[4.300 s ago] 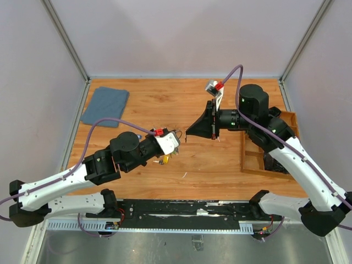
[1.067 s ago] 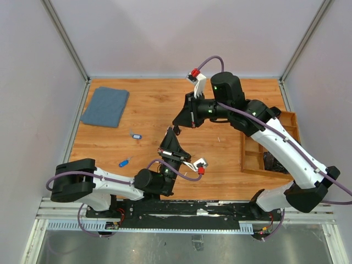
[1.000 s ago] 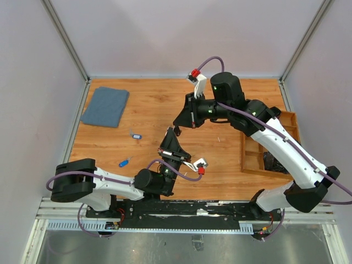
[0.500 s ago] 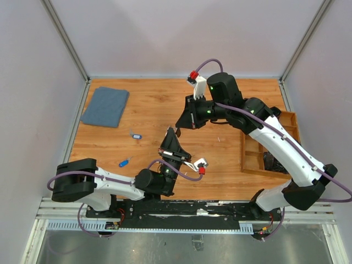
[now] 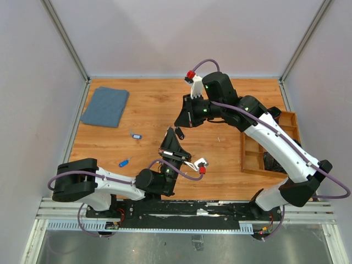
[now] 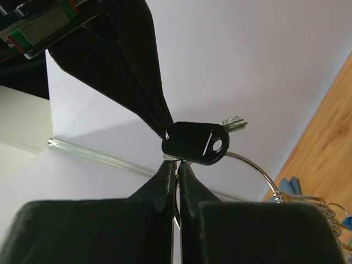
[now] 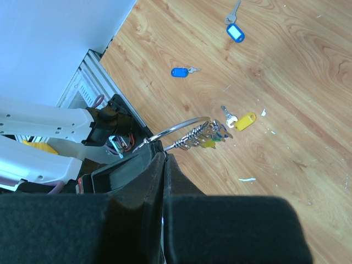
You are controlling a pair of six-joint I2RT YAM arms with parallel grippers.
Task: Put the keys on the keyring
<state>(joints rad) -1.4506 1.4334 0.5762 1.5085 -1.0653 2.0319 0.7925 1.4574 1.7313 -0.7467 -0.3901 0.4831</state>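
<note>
Right fingers [image 5: 181,116], black key [image 6: 193,144], nearer keyring [image 6: 254,165]

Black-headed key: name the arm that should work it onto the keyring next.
Right. The right end effector pinches the black-headed key at the keyring; the left end effector is shut on that keyring, so it should likely just steady it.

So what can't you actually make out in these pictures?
Left wrist view: whether the black-headed key is threaded onto the keyring; its head covers the wire.
Top view: the keyring, too thin to see.
Right wrist view: that key, hidden behind the right fingers.
</note>
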